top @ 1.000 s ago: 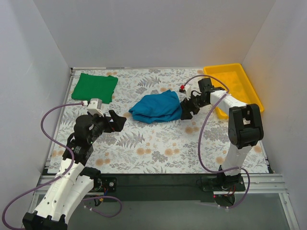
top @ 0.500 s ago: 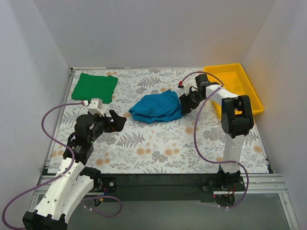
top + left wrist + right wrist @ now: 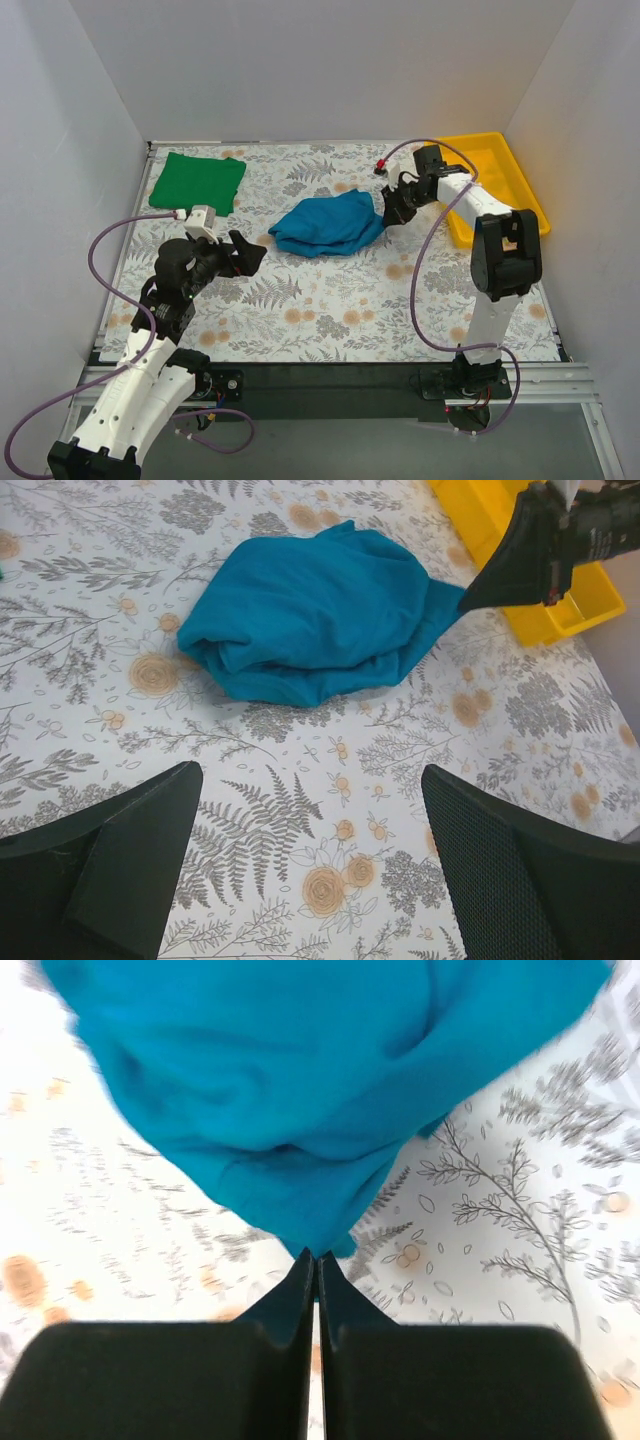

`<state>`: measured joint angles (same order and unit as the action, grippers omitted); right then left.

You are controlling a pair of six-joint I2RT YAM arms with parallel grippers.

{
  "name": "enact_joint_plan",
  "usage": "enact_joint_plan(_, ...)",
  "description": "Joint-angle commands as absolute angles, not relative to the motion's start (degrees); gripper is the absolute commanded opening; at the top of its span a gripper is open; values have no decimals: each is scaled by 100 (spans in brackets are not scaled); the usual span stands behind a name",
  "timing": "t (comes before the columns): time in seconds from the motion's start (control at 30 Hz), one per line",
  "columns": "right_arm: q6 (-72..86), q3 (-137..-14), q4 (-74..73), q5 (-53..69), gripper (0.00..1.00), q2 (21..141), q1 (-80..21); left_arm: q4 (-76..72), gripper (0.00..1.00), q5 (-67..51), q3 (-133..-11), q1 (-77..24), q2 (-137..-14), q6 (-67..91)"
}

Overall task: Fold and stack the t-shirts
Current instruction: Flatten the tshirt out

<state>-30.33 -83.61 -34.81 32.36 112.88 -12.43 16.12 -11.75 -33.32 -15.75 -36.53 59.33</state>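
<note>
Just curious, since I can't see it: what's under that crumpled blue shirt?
Only the floral tabletop shows around the blue shirt; whatever lies beneath its bunched folds is covered.

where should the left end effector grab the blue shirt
The blue shirt at its bunched left fold, from the near left, where the open left end effector sits. The right end effector pinches its right corner, so the opposite end should spread it.
</note>
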Motion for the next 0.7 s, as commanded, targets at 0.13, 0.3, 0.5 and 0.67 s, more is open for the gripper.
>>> enact_joint_plan(0.13,-3463,-8569,-3946,4578,1,9160,-1222,1011,87,-2732,-3173,-1564,-3700,5871)
enact_joint_plan(0.3,-3349,-8762,-3929,5131,1,8289,-1222,696,84,-3207,-3147,-1591,-3806,6099)
enact_joint_plan(0.5,-2971,-8772,-3859,5712,1,7858,-1213,37,84,-3261,-3331,-1942,-3893,6372)
enact_joint_plan(0.67,-2638,-8420,-3535,5888,1,7630,-1222,-220,84,-2717,-3971,-2986,-4621,6109)
